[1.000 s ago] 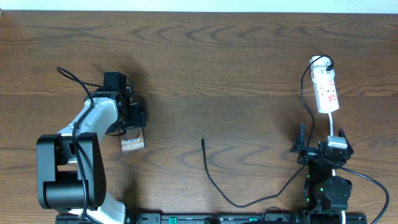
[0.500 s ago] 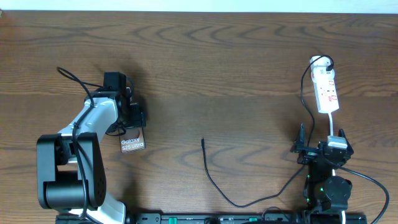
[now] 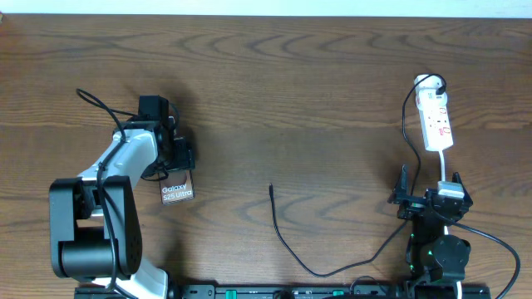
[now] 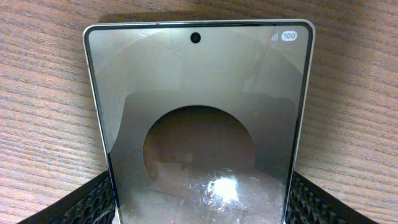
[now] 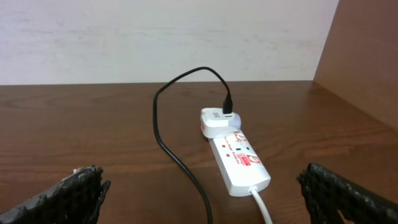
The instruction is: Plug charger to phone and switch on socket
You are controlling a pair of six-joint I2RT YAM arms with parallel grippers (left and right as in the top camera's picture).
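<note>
Overhead: table point(image 3: 316, 100), bare brown wood across the middle and far side. The left gripper point(image 3: 176, 169) sits over the far end of the phone point(image 3: 178, 192) at left-centre. Only the phone's near end with its white lettering shows, the rest is under the wrist. Charger point(image 3: 272, 193): its plug tip lies free near table centre, well apart from the phone, with bare wood between them. Its cable runs toward the near edge, loops right and climbs past the right gripper point(image 3: 432, 198) to the adapter point(image 3: 426, 82) at the far end of the socket point(image 3: 437, 124). The socket lies at far right, near the table's right edge. From this view only the right arm's jaw state can be read: open. Left wrist: the phone fills the frame, screen up, flat on the wood, with its camera hole and a pale oval at the top edge. Its near end is cut off by the frame, and glare blurs the lower screen. Pads point(image 4: 93, 202) at both lower corners press on the phone's two long edges (a wide pinch, hidden from above). Right wrist: fingers point(image 5: 68, 196) sit at the frame's outer corners, spread wide and holding nothing. The socket lies ahead on the wood, well apart, with red switch marks on top, but the switch position is too small to tell. The charger enters the adapter from above. The cord point(image 5: 261, 205) leaves the socket's near end and is cut off at the bottom. A pale wall point(image 5: 155, 37) stands behind, and a brown panel point(image 5: 367, 50) stands to the socket's right.
</note>
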